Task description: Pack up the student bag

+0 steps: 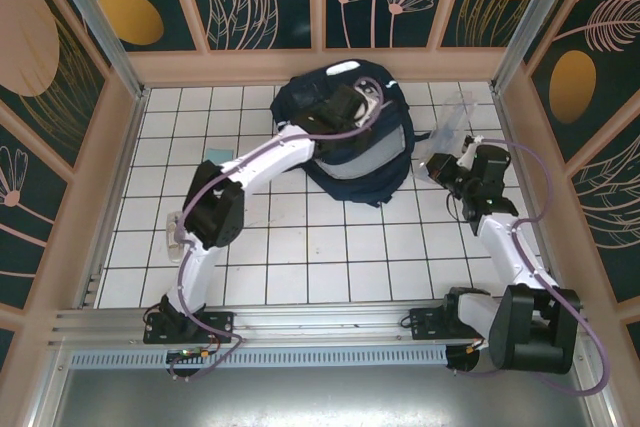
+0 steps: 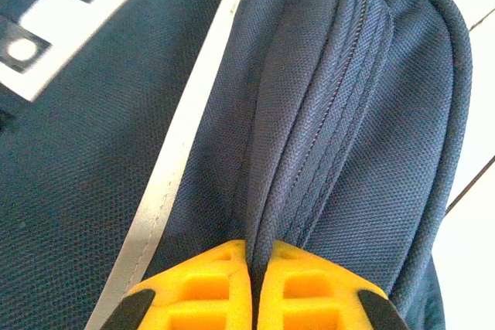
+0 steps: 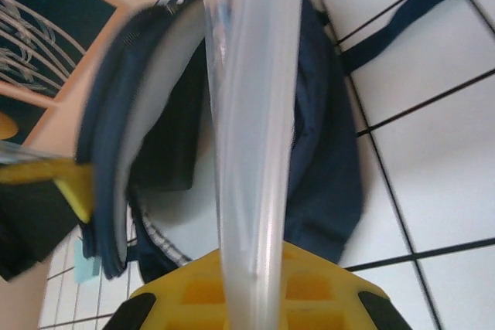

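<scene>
The student bag (image 1: 372, 152), dark navy with a white reflective stripe (image 2: 166, 191), lies at the far middle of the tiled table. My left gripper (image 1: 345, 105) reaches onto its top. In the left wrist view, the left gripper (image 2: 257, 251) is shut on a ridge of the bag's navy fabric beside the zip seam. My right gripper (image 1: 441, 163) hovers just right of the bag, shut on a translucent plastic sleeve (image 1: 453, 119) that stands up from its fingers. In the right wrist view the sleeve (image 3: 251, 113) crosses in front of the bag's grey-lined mouth (image 3: 166, 75).
A small pale blue square (image 1: 215, 155) lies on the tiles left of the bag. A navy strap (image 3: 418, 1) trails from the bag toward the right. Wooden walls with patterned panels close in the table on three sides.
</scene>
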